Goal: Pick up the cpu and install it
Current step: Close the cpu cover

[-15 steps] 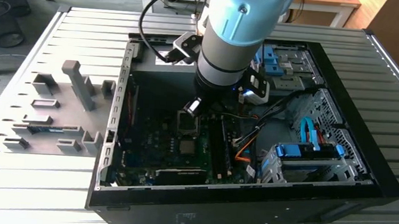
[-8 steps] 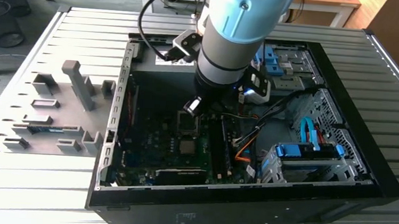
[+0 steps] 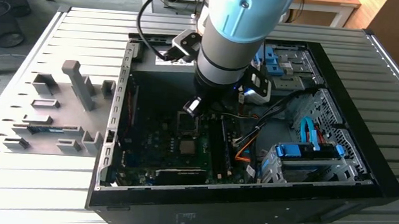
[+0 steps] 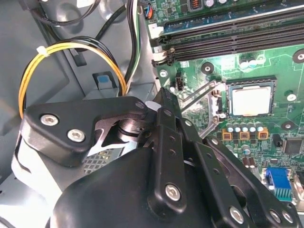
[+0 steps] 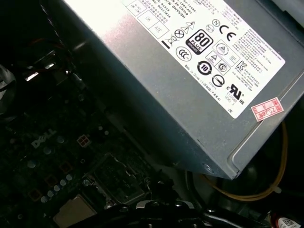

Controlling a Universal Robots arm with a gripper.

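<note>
The cpu [image 4: 250, 101] is a small square chip with a pale metal top. It lies flat inside the dark socket frame [image 4: 273, 80] on the green motherboard, and a thin metal lever [image 4: 199, 92] stands raised beside it. From the exterior view the cpu [image 3: 188, 145] sits mid-board inside the open computer case. My gripper [image 3: 191, 107] hangs over the board, a short way from the chip toward the back of the case. The gripper's black linkage [image 4: 164, 97] is apart from the socket, with nothing seen in it. The first wrist view has a pale square chip [image 5: 72, 213] at the picture's edge.
A grey power-supply box [image 5: 190, 71] lies close by the wrist. Yellow and black cables [image 4: 71, 47] loop beside the gripper. Long memory slots [image 4: 228, 38] run past the socket. Blue drive brackets [image 3: 303, 152] and orange cables fill the exterior view's right. A grey fixture tray [image 3: 57, 111] lies at its left.
</note>
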